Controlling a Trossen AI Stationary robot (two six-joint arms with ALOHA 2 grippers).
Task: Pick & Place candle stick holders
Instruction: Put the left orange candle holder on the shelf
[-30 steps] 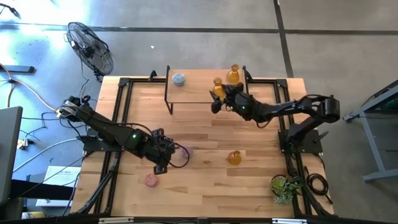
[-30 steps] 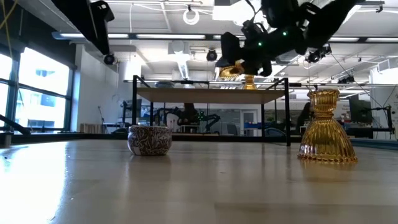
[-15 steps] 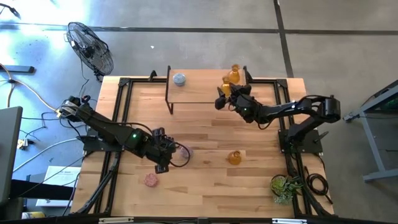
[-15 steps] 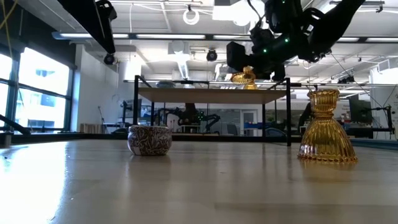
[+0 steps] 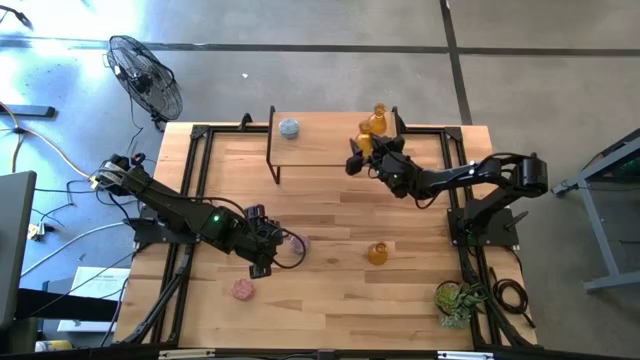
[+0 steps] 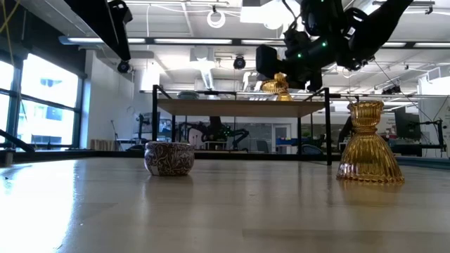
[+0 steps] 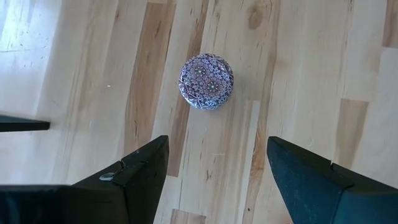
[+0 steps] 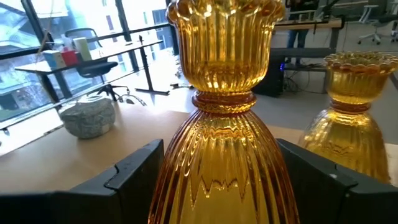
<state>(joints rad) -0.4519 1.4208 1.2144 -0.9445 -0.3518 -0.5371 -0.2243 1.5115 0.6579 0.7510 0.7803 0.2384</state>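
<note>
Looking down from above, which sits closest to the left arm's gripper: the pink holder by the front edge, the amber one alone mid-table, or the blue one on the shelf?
From the left gripper:
1. Pink holder, just toward the front edge.
2. Amber holder, off to its right.
3. Blue holder, on the back shelf.

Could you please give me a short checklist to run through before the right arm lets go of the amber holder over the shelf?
1. Right gripper holds an amber holder between its fingers: ok.
2. Held holder is upright: ok.
3. It stands apart from the second amber holder on the raised shelf: ok.
4. Its base rests on the shelf: cannot tell.
5. Pale blue holder is well clear of it: ok.
6. Left gripper, open above a pink holder, is out of the way: ok.
</note>
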